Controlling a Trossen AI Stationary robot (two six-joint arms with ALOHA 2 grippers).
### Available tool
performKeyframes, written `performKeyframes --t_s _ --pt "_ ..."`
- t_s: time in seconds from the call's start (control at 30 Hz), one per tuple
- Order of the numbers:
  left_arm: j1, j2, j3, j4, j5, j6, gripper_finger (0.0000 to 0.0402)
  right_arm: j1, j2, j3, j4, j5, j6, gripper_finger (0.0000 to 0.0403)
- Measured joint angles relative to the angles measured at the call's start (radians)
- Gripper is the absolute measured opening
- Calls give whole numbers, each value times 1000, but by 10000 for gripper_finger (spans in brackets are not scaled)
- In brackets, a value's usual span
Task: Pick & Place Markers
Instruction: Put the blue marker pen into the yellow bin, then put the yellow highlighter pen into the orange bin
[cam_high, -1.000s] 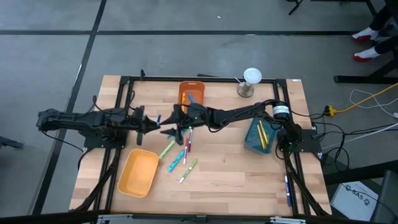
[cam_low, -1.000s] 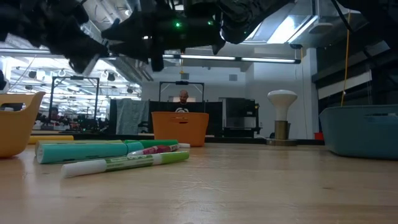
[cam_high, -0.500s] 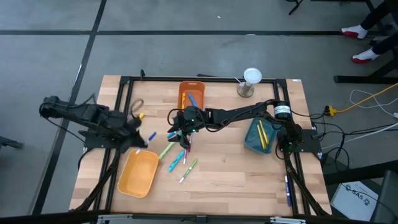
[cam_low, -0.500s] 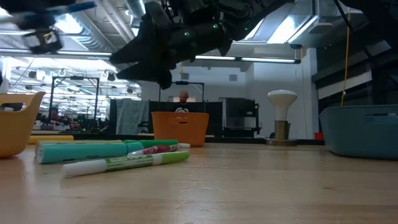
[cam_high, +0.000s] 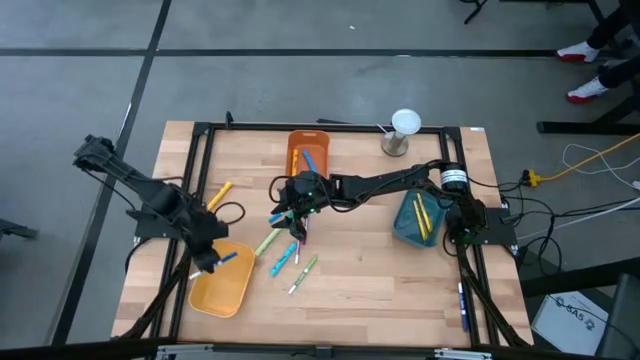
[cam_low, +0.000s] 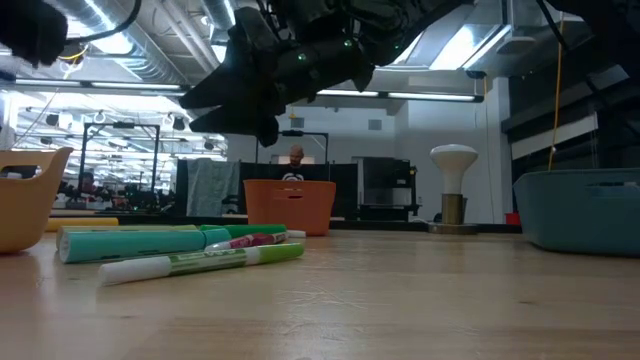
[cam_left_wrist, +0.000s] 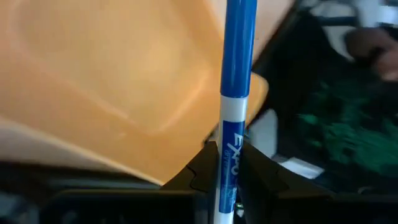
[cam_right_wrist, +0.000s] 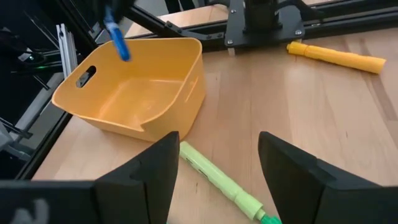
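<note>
Markers (cam_high: 292, 256) lie loose mid-table. At nine o'clock of them, the left gripper (cam_high: 212, 262) pinches a blue marker (cam_left_wrist: 235, 106) above the yellow bin (cam_high: 222, 280). At twelve o'clock, the right gripper (cam_right_wrist: 214, 174) hovers, fingers spread, empty.

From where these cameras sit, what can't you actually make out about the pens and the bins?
- Teal bin, high view: the right arm crosses its edge, and its contents are too small to count.
- Orange bin, high view: the markers inside are too small to read.
- Blue marker, left wrist view: cut off by the top edge; background blurred.
- Yellow bin, low view: cut off by the left edge, inside hidden.
</note>
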Motion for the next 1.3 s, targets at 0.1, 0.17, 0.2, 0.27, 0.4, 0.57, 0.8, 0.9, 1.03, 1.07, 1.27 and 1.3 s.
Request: performKeyframes --t_s 0.1,0.17,0.2,0.27,0.4,0.57,0.8,0.9,1.03,1.07,1.27,1.3 --pt "-1 18 0 -58 -36 -16 45 0 0 0 1 0 0 216" --pt "2 23 0 -81 -49 -24 45 0 0 0 1 0 0 216" --pt "5 25 0 -82 -49 -30 45 0 0 0 1 0 0 216" --pt "13 25 0 -81 -50 -48 48 0 0 0 1 0 0 216" --pt "23 26 0 -81 -51 -50 70 0 0 0 1 1 0 216" --pt "23 27 0 -81 -57 -55 111 0 0 0 1 1 -1 216" --pt "23 37 -1 -68 -139 18 163 0 0 0 1 1 3 216" --pt "22 32 -1 -22 -191 88 167 0 0 0 -1 1 0 216" --pt "21 1 -1 89 -263 240 157 0 0 0 1 1 -1 216" --pt "21 -13 -1 112 -286 281 152 0 0 0 2 1 -3 216" --pt "21 -135 -1 141 -543 538 121 0 0 0 2 1 -17 216" --pt "21 -156 -1 140 -588 577 117 0 0 0 2 1 -35 216"
